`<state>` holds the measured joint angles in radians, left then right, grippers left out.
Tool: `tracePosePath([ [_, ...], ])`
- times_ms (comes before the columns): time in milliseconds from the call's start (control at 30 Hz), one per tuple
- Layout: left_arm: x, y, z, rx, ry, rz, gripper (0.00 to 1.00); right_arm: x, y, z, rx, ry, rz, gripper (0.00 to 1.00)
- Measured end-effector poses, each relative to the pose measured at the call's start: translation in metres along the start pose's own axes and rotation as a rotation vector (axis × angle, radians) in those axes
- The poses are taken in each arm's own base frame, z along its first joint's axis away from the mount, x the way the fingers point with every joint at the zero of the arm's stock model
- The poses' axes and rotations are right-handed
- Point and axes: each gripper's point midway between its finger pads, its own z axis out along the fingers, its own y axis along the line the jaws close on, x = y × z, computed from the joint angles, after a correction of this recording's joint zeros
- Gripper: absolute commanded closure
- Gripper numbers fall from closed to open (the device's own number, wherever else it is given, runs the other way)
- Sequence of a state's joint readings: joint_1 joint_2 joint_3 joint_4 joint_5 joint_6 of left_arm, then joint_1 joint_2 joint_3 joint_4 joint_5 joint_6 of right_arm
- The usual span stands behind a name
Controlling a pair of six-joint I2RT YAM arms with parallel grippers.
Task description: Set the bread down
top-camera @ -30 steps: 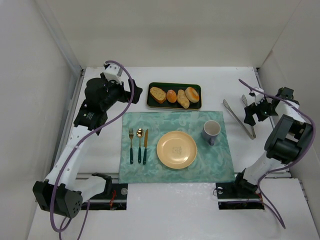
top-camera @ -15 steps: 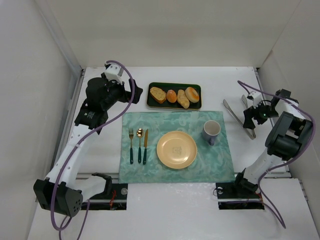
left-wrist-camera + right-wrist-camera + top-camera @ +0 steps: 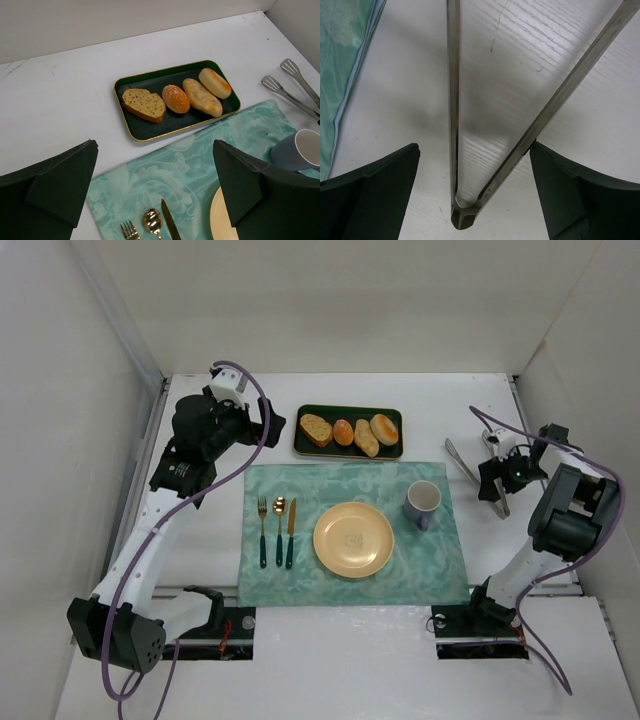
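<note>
Tongs (image 3: 452, 100) first, by the look of it: the right gripper (image 3: 474, 150) hangs low over their hinged end, jaws spread wide to either side of both arms and gripping nothing. The left gripper (image 3: 154, 145) hovers released as well, looking down at the green tray (image 3: 150, 127), where the bread (image 3: 144, 104) lies at the left end, just beside a round bun (image 3: 175, 98). The danger is the pickup: thin steel lying flat on the table could skid or pivot away if the pinch lands off-centre, and a hinge-end hold may leave the tips too loose to lift the slice cleanly.
</note>
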<state>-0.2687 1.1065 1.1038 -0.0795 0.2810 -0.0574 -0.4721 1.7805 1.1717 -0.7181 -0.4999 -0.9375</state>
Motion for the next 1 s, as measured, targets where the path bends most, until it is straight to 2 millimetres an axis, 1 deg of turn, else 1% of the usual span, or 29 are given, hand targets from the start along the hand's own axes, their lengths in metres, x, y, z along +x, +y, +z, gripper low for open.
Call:
tracePosePath([
  [100,0.000,0.000,0.000,0.000,0.000,0.000,0.00,-0.005,0.001,0.003,0.018,-0.005,0.015,0.05],
  [233,0.000,0.000,0.000,0.000,0.000,0.000,0.00,-0.014,-0.007,0.003,0.061,-0.026,0.031,0.06],
  [367,0.000,0.000,0.000,0.000,0.000,0.000,0.00,-0.017,-0.015,0.003,0.102,-0.039,0.050,0.06],
  [800,0.000,0.000,0.000,0.000,0.000,0.000,0.00,-0.012,-0.019,0.003,0.135,-0.018,0.069,0.06],
  [833,0.000,0.000,0.000,0.000,0.000,0.000,0.00,-0.012,-0.019,0.003,0.135,-0.018,0.069,0.07],
  [1000,0.000,0.000,0.000,0.000,0.000,0.000,0.00,-0.005,-0.015,0.011,0.110,0.012,0.065,0.09],
])
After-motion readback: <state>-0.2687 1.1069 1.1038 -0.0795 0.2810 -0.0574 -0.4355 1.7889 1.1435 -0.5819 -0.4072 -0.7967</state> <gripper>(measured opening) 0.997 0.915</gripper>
